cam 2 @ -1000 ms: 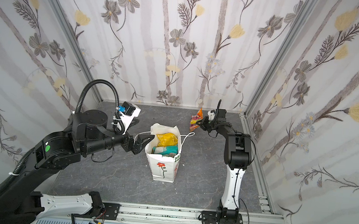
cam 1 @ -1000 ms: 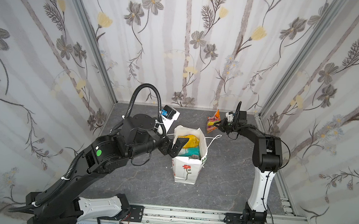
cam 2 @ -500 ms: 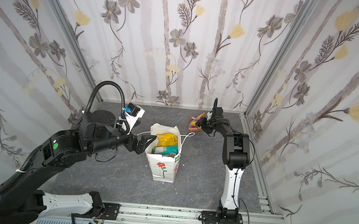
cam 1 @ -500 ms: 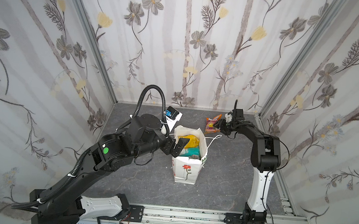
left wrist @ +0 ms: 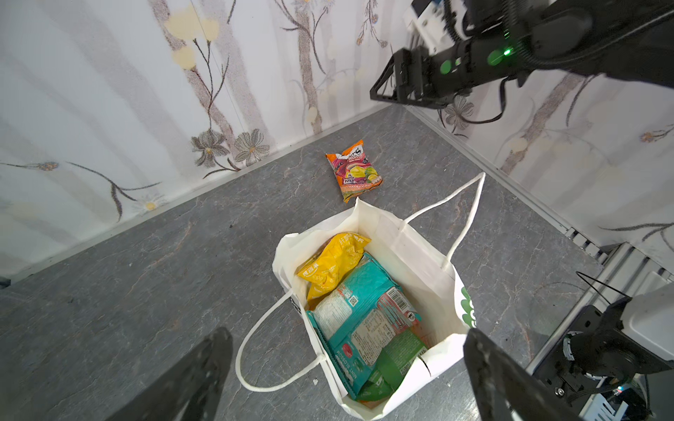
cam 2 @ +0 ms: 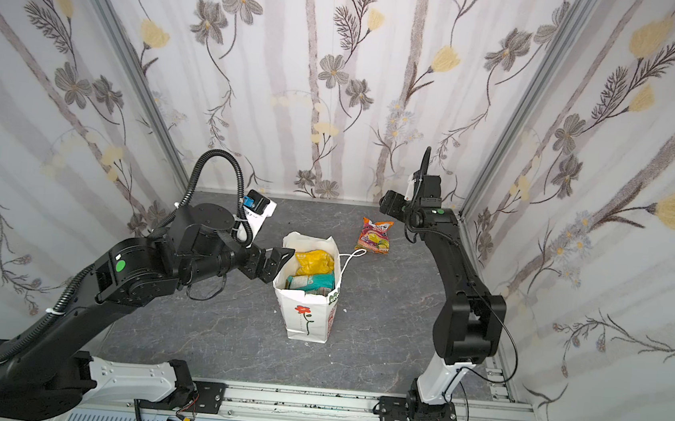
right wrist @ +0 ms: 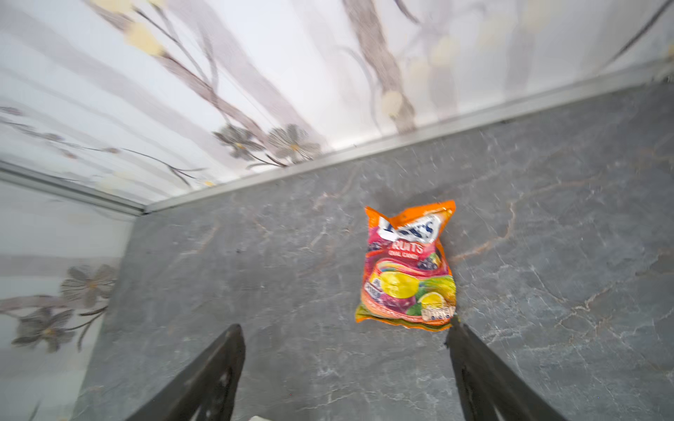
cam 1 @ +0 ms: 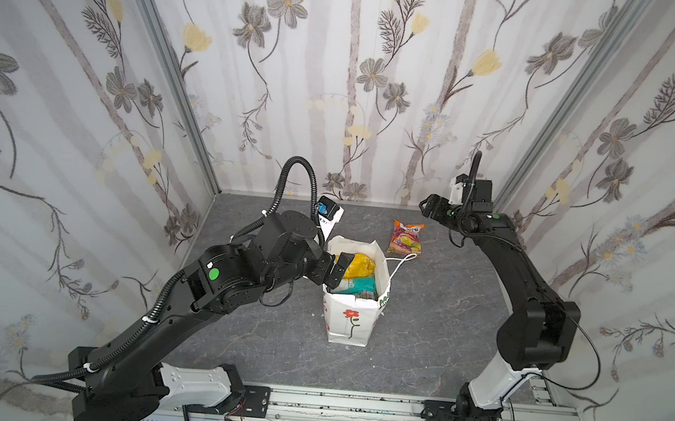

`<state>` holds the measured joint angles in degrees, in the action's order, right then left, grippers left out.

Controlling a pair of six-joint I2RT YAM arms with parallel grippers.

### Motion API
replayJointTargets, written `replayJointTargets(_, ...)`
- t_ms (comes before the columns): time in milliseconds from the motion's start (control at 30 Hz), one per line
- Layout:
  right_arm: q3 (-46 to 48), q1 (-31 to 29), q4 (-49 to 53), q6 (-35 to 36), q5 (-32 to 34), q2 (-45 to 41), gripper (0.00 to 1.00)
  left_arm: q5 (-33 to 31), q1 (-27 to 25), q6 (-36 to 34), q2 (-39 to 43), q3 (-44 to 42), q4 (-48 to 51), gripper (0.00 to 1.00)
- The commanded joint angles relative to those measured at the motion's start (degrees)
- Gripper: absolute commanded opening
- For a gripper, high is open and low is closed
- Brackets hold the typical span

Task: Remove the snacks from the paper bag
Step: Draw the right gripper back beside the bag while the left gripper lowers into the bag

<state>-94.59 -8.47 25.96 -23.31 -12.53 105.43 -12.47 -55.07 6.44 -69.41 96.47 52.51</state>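
Left claw (cam 1: pixel 340 268) is spread wide with nothing in it, hanging right at the left rim of the paper bag (cam 1: pixel 349 319) in a top view. That bag stands upright around mid-bench (cam 1: pixel 443 312), red flower facing the near side. Its mouth is open, with a yellow packet (cam 1: pixel 358 263) and a teal packet (cam 1: pixel 356 285) showing inside. Right claw (cam 1: pixel 428 207) is up in the air at the far right, and the jaw gap is hard to read from this angle. The orange-pink packet (cam 1: pixel 406 238) lies flat on the bench just past the bag's far right corner, apart from that claw.

Both top views show the same layout: left claw (cam 2: pixel 277 263) at the bag (cam 2: pixel 306 315) rim, orange-pink packet (cam 2: pixel 375 235) out on the bench, right claw (cam 2: pixel 385 202) above and to the right of it.

Left wrist view looks straight down into the bag (left wrist: pixel 412 248). Its fingers (left wrist: pixel 204 371) sit far apart on either side of the mouth, gripping nothing. The yellow packet (left wrist: pixel 332 266) is at the far end, the teal packet (left wrist: pixel 361 310) is in the middle and a green packet (left wrist: pixel 397 357) is at the near end. One cord handle (left wrist: pixel 255 339) flops out onto the bench. The orange-pink packet (left wrist: pixel 355 171) sits beyond the bag.

Right wrist view is a bit blurry, but the right claw (right wrist: pixel 346 371) is clearly wide open and empty. The orange-pink packet (right wrist: pixel 408 266) lies face up on the bench (right wrist: pixel 255 273) ahead of it.
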Motion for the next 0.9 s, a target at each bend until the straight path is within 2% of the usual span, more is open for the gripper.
replayJointTargets(0, 0.5, -2.6, 0.4, 1.3, -4.4, -7.3, 0.87, -1.5, 0.2, 1.7, -1.3, 0.8, 0.8, 1.00)
replayJointTargets(133, 3.5, -8.0, -0.5, 1.3, -6.6, -18.5, 0.88, -1.3, 0.7, 3.6, -2.6, 1.3, 0.8, 1.00)
replayJointTargets(333, 12.7, -15.0, -4.5, -0.3, -12.3, -32.3, 0.95, 1.6, 1.7, 6.7, -6.4, 1.2, 0.3, 1.00)
replayJointTargets(433, 15.5, -18.1, -3.0, -0.5, -14.7, -37.2, 0.99, 3.0, 1.9, 8.3, -7.9, 1.4, 0.7, 0.99)
replayJointTargets(600, 18.0, -21.8, 2.5, -2.8, -18.6, -42.1, 0.99, 6.1, 2.0, 10.9, -11.1, 1.4, 0.4, 0.92)
replayJointTargets(700, 19.5, -22.8, 5.1, -3.6, -16.9, -44.4, 0.99, 6.7, 2.0, 12.2, -13.7, 1.7, 0.2, 0.88)
replayJointTargets(867, 20.2, -22.9, 8.4, -3.5, -13.1, -46.3, 0.99, 4.2, 2.3, 13.8, -18.8, 2.2, 0.6, 0.84)
